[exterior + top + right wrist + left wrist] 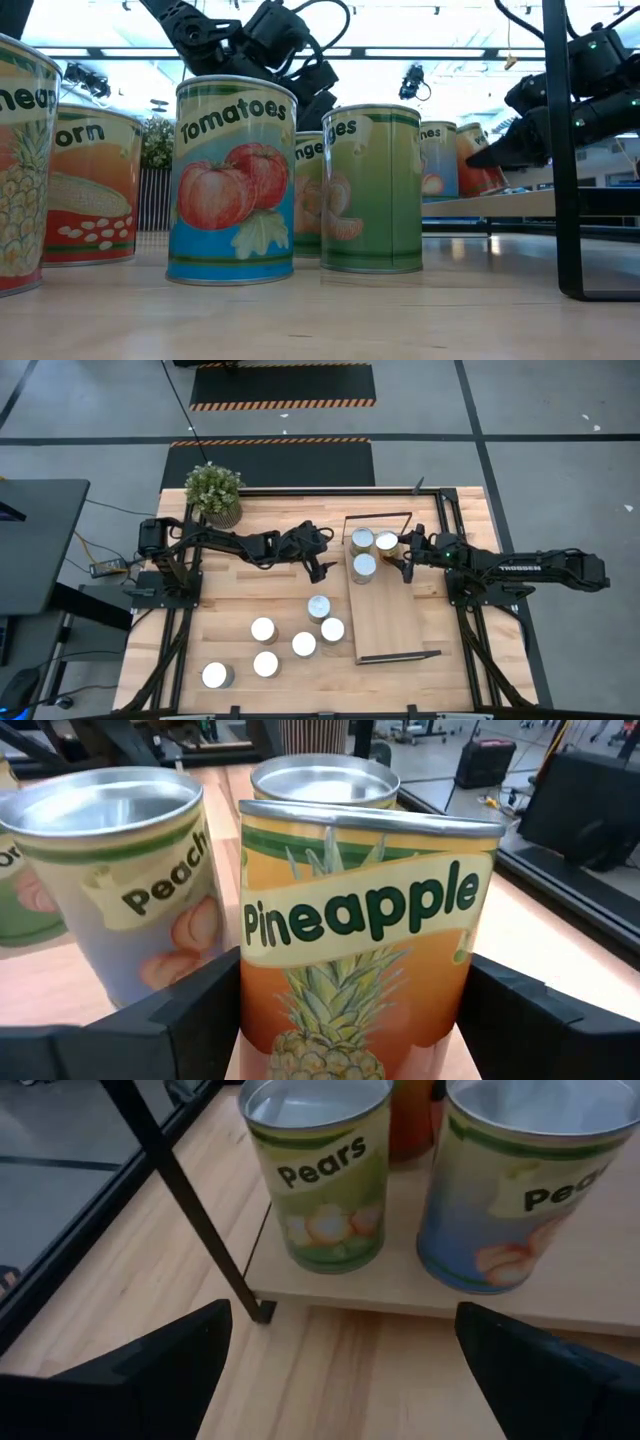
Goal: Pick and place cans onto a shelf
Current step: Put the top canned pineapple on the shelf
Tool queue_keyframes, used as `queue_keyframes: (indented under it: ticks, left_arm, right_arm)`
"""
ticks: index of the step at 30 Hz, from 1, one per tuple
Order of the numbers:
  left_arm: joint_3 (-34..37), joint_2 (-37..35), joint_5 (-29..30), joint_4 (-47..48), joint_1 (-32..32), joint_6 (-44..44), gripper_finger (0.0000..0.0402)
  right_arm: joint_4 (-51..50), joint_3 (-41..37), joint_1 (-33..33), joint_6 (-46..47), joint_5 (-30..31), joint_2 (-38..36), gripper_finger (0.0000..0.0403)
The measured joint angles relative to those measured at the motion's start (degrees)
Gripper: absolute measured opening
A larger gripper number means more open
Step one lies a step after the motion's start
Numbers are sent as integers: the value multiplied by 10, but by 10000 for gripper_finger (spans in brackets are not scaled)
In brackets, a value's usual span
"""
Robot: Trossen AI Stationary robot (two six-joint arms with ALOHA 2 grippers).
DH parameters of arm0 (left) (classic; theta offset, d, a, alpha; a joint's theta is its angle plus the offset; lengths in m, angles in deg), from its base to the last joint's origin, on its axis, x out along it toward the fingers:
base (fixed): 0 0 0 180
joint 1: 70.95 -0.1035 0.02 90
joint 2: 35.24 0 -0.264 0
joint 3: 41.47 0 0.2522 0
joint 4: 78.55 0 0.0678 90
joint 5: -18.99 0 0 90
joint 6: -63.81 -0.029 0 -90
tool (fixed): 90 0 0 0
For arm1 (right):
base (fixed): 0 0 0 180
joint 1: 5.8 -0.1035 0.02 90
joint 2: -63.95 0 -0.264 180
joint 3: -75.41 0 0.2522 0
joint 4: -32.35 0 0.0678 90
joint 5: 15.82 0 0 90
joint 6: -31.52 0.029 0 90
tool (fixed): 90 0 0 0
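Note:
The shelf [392,622] is a light-wood board with black wire frames, lying on the table's right half. Three cans stand at its far end: a pears can [361,540], a peach can [363,567] and a pineapple can [386,543]. My right gripper [402,557] reaches in from the right and is shut on the pineapple can [365,930]. My left gripper [322,565] is open and empty just left of the shelf, facing the pears can [325,1175] and the peach can [530,1180]. Several more cans [304,644] stand on the tabletop near the front. My right gripper pinches the pineapple can's lower side walls [258,1020] between its two fingers [190,1015]. The fingers come level from the table's right side. The can is tilted; its bottom is out of the wrist view, and in the low view it stands on the shelf [478,160].
A potted plant [213,493] stands at the table's far left. The shelf's black wire frame [180,1190] rises close in front of my left gripper. In the low view the tomatoes can [235,180] and other loose cans stand close to the front edge.

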Motion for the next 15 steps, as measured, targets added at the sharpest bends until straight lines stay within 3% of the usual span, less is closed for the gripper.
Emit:
queue_keyframes:
  ticks: [15]
  left_arm:
    - [0,0,0,-4,0,-8,389]
  right_arm:
    - [-18,0,0,-9,40,9,365]
